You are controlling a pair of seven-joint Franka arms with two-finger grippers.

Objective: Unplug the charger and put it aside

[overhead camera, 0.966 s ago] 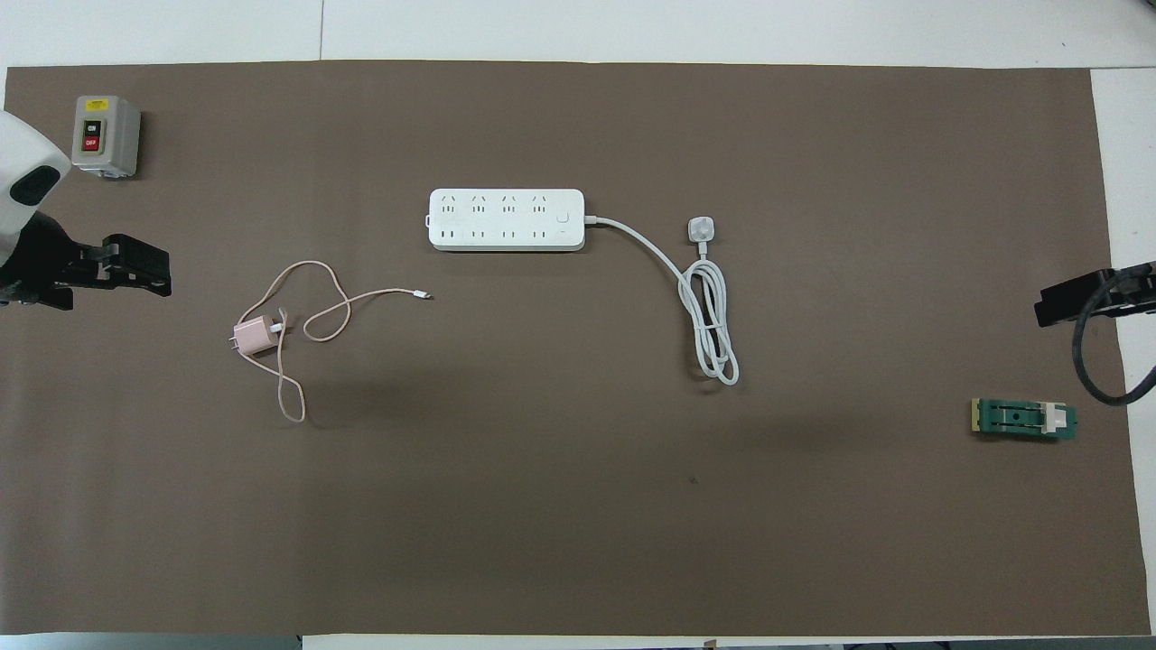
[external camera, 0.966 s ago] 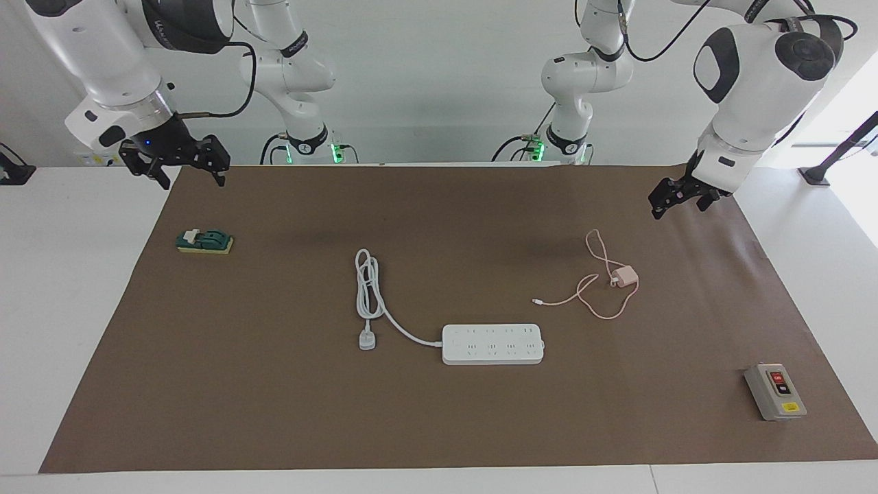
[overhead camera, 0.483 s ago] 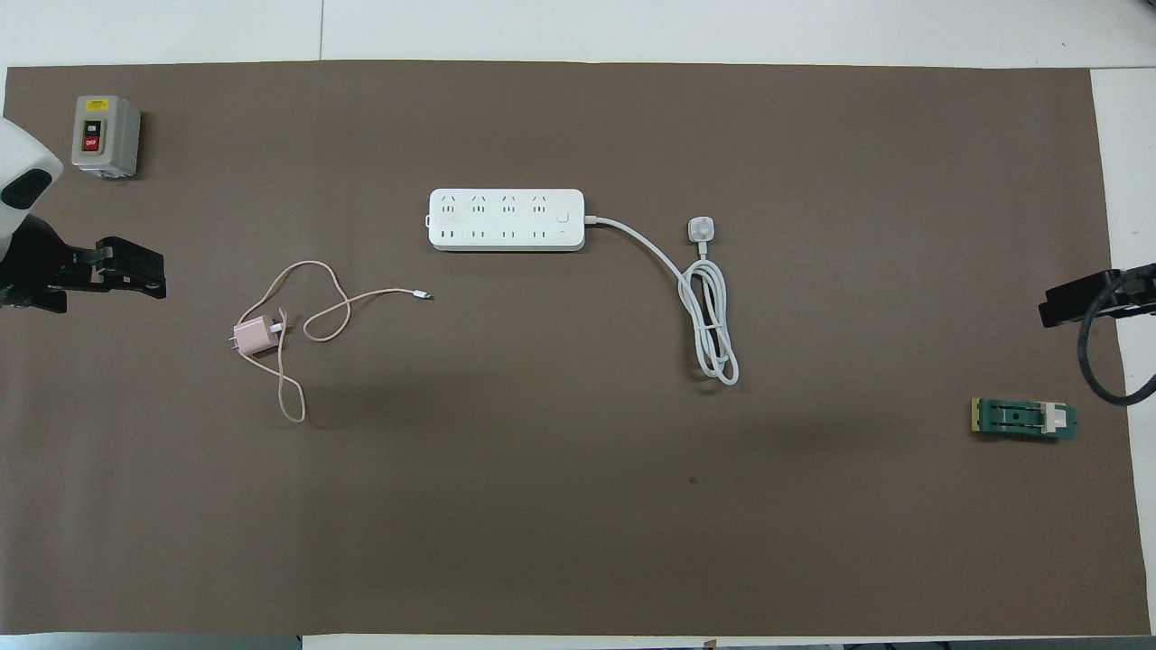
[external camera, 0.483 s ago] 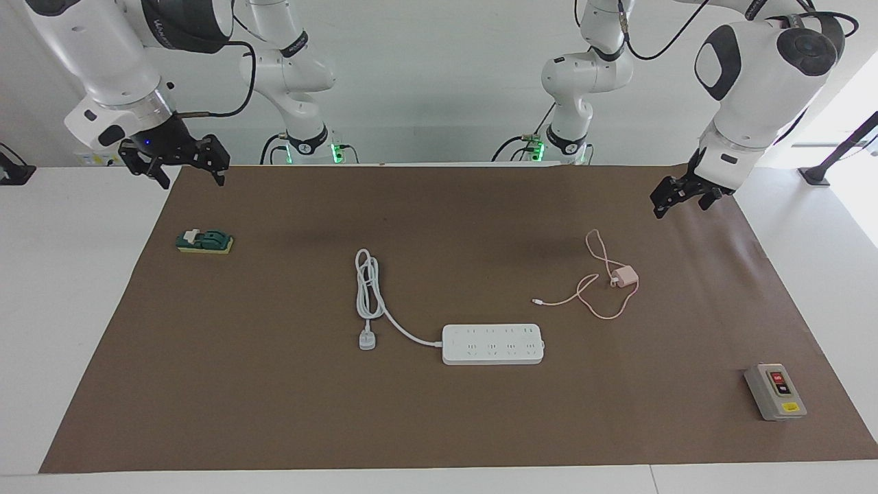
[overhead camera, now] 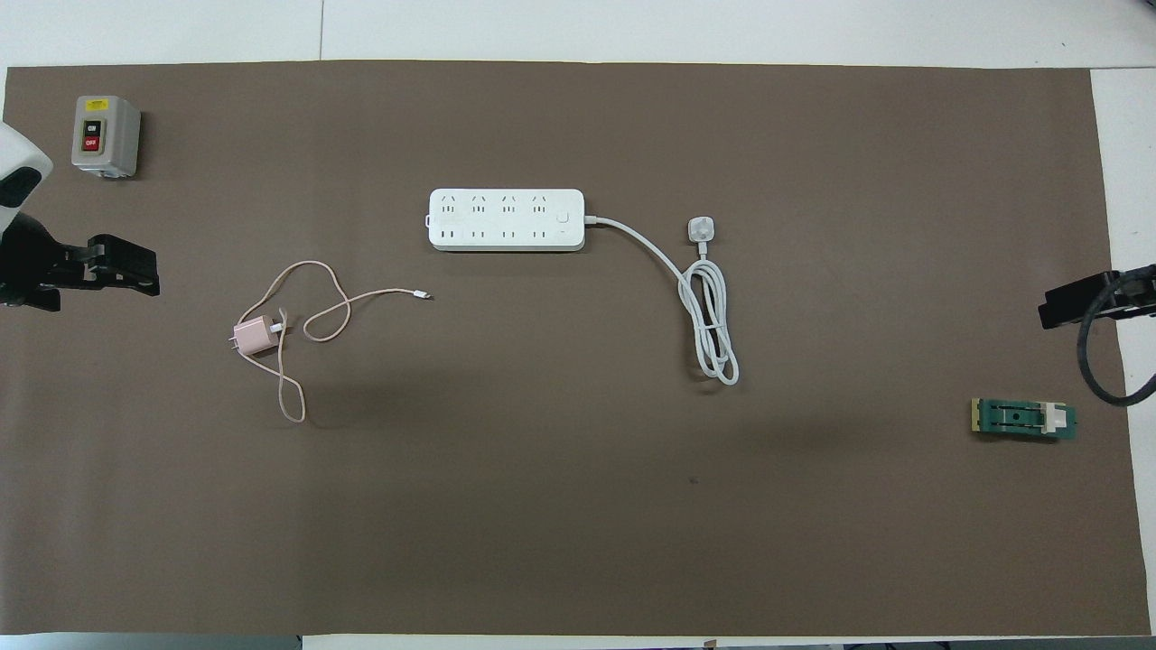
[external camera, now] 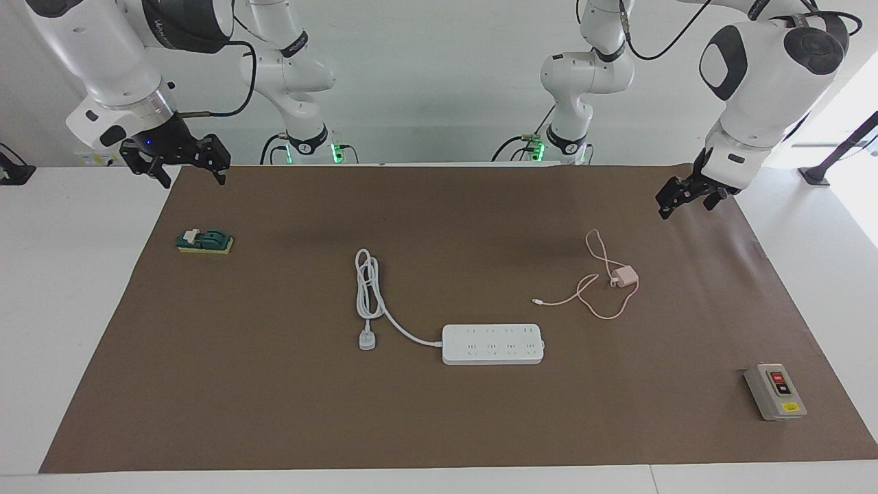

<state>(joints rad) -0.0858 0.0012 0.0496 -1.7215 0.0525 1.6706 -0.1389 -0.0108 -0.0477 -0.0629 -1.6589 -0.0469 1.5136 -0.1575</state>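
The charger (external camera: 625, 277) is a small pale pink cube that lies on the brown mat, plugged into nothing. Its thin pink cable (external camera: 606, 315) loops around it. It also shows in the overhead view (overhead camera: 254, 338), nearer to the robots than the white power strip (external camera: 492, 343) (overhead camera: 506, 219) and apart from it, toward the left arm's end. My left gripper (external camera: 686, 197) (overhead camera: 126, 273) is open and empty, up in the air over the mat's edge at the left arm's end. My right gripper (external camera: 182, 163) (overhead camera: 1075, 303) is open and empty over the mat's edge at the right arm's end.
The power strip's thick white cord (external camera: 368, 291) lies coiled with its plug (overhead camera: 702, 229) loose on the mat. A grey switch box (external camera: 775, 391) (overhead camera: 105, 135) stands farthest from the robots at the left arm's end. A green block (external camera: 204, 241) (overhead camera: 1023, 419) lies at the right arm's end.
My left gripper has drifted a little toward the left arm's end of the table, away from the charger. The right gripper has barely moved. Nothing on the mat has moved.
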